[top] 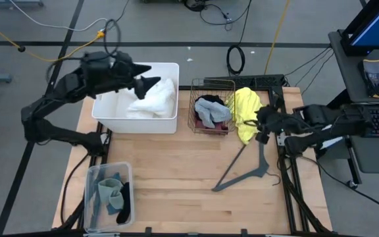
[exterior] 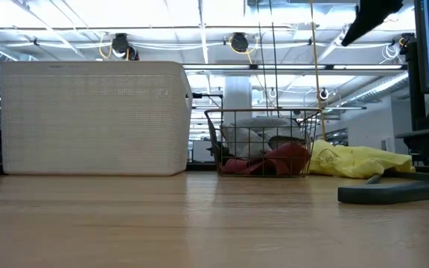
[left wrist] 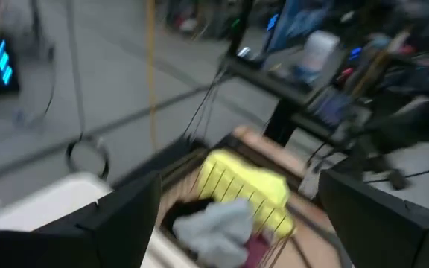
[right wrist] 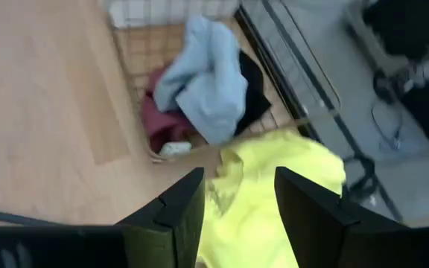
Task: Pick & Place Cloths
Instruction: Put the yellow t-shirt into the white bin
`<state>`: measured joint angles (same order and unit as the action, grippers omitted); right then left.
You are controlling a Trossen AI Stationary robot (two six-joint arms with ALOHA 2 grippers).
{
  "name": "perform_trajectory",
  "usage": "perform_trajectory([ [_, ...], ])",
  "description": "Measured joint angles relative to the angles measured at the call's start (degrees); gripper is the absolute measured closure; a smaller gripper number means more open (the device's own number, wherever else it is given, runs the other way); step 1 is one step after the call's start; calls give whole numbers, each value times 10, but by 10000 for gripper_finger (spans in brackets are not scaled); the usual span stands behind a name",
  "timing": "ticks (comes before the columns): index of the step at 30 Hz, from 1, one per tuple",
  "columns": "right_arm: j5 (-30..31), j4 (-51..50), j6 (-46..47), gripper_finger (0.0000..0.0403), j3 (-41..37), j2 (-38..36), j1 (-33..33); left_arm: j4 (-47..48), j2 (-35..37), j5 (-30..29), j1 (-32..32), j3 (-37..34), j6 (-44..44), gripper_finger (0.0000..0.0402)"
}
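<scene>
Snagging is the risk we would watch first: the yellow cloth (top: 246,112) lies draped on the surface against the wire basket (top: 212,84), touching its right side, and the grey hanger (top: 247,168) lies just below it. Our right gripper (top: 266,125) hangs at the cloth's lower edge, its fingers (right wrist: 177,212) spread and holding nothing, with the yellow fabric showing between them in the right wrist view. If we close there, we judge the fingers could catch a wire of the basket or nudge the hanger along with the fabric. A thin pinch of such limp cloth could also slip out during a lift.

Our left gripper (top: 151,84) hovers over the white bin (top: 110,112), fingers apart and empty. It looks towards the basket, so both arms reaching there together could crowd each other.

The white bin holds a frilly white cloth (top: 155,100), heaped on its right side. The wire basket holds a blue-grey cloth (top: 214,110) on top, a black cloth (top: 209,100) behind it and a maroon cloth (right wrist: 159,119) underneath. A clear tub (top: 92,205) at the surface's near left corner holds grey and dark pieces (top: 114,196); we cannot tell what they are.
</scene>
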<state>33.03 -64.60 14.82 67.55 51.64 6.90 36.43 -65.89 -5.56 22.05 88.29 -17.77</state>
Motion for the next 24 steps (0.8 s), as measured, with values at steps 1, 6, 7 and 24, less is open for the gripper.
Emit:
perform_trajectory([
  [1,-7,-5,6,248,0,2,-14,-14,5,0,-7,0,14,36],
  [6,-59,-13,25,247,0,19,-89,-64,21,1,-39,0,76,36],
  [7,-66,-17,33,247,0,25,-105,-68,22,1,-44,0,83,36],
  [24,-168,-51,7,247,0,136,-341,-93,26,2,-99,0,121,36],
])
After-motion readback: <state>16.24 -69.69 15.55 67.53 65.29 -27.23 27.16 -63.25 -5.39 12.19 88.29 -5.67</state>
